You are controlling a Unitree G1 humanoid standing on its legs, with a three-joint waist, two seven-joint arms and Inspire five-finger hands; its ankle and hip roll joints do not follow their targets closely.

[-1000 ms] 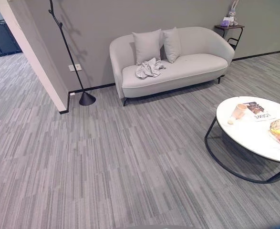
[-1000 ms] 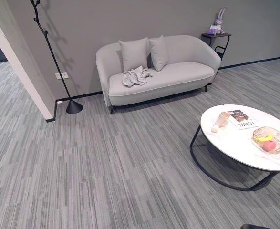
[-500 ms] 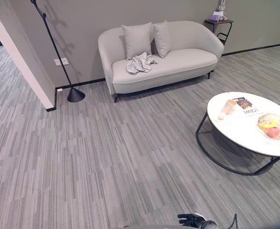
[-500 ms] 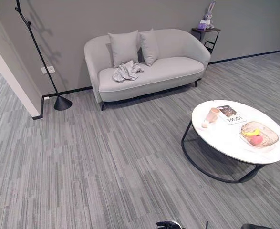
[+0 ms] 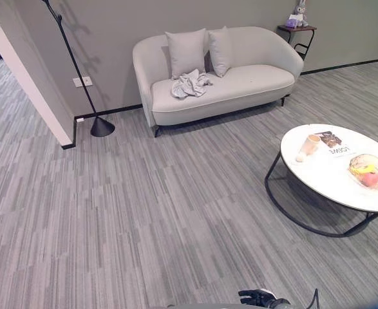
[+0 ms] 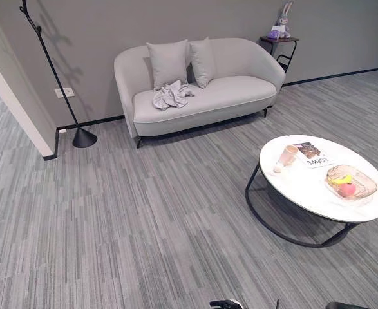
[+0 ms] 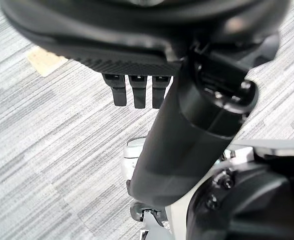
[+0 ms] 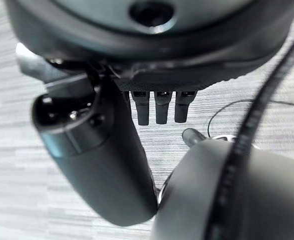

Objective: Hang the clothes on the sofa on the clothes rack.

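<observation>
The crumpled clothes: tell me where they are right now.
In the left eye view the crumpled clothes lie on the sofa seat toward its left end, just in front of the left cushion; the clothes rack stands left of the sofa.

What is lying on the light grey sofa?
On the light grey sofa lie a crumpled pale grey garment and two grey cushions leaning on its backrest. What is under the garment is covered.
</observation>
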